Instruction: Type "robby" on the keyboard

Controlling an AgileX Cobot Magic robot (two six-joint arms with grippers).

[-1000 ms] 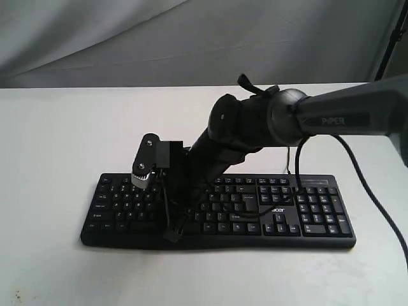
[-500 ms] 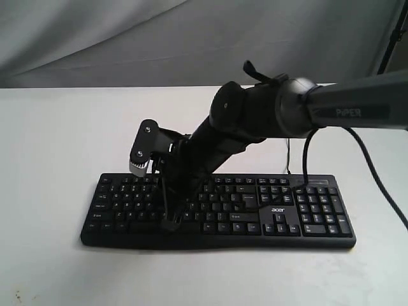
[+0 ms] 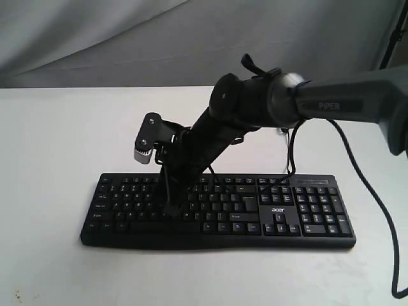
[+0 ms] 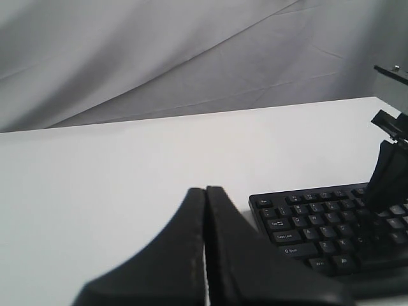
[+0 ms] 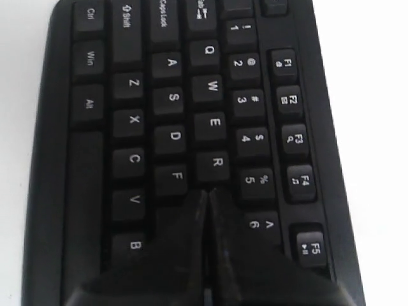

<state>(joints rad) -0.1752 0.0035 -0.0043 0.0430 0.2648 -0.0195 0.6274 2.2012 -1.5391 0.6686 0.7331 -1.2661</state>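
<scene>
Item: wide black acer keyboard (image 3: 306, 217) with white-lettered keys and a number pad, lying flat on a white surface (image 3: 51, 140) in the lower centre of the exterior view, its long edge parallel to the bottom of the frame and the number pad at the right end. Right end effector (image 3: 169, 213): fingers pressed together into a single point, angled down onto the left-centre letter rows; contact with a key cannot be told. Right wrist view: the joined tip of this end effector (image 5: 207, 193) sits at the lower centre, just below the R key (image 5: 216, 163) and beside the F key (image 5: 176, 176), hiding the keys under it; the keyboard (image 5: 89, 191) fills the frame, with the surface (image 5: 376, 127) showing at the right edge. Right arm (image 3: 331, 105): black, lettered "PiPER", reaching from the right edge across the middle, with a black cable (image 3: 373, 197) trailing down at the right. Left wrist view: left end effector (image 4: 205, 191) at the bottom centre, fingers closed flat against each other, holding nothing, above the bare surface (image 4: 95, 191); the left end of the keyboard (image 4: 299, 223) lies at the lower right, apart from it. Background: creased grey cloth backdrop (image 3: 191, 38) across the top of the frame.
</scene>
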